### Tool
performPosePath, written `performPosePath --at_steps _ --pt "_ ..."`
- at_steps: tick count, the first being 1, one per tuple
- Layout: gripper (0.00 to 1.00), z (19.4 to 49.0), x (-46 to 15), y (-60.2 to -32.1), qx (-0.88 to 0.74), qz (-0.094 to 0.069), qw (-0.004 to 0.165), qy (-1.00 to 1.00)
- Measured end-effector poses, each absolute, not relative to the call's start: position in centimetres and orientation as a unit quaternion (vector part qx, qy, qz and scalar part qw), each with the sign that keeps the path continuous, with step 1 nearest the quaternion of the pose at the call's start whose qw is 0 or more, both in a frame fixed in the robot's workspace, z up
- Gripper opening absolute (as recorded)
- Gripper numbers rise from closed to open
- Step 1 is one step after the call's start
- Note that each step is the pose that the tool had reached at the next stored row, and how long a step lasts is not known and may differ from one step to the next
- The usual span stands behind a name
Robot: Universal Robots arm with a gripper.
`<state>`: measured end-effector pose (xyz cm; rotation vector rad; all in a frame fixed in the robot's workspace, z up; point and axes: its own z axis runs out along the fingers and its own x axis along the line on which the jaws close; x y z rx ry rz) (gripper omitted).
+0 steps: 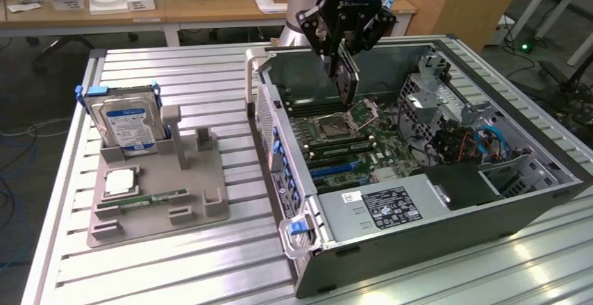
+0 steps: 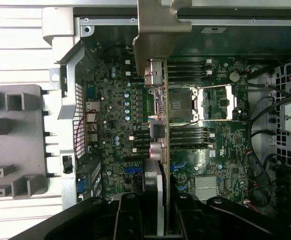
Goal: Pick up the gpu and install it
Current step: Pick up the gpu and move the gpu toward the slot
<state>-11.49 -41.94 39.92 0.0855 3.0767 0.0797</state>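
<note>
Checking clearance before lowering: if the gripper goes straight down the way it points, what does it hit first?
The gripper's gpu would likely meet the motherboard first, beside the CPU socket; depth is unclear.

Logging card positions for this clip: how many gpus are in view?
1: the gpu, gripped in the hand, hangs on edge above the motherboard inside the open case. Another could be hidden behind the case's walls.

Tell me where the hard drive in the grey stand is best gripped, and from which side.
Probably the upper part of the hard drive, coming straight down from above and closing across its two broad faces. It stands upright on edge in the grey stand, which holds its lower end, so the top is the free part.
</note>
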Motion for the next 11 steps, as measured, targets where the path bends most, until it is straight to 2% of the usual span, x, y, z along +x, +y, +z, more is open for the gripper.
performPosePath --at_steps 11 --pt "0.28 39.8 -11.02 -41.93 0.025 0.027 0.023 0.999"
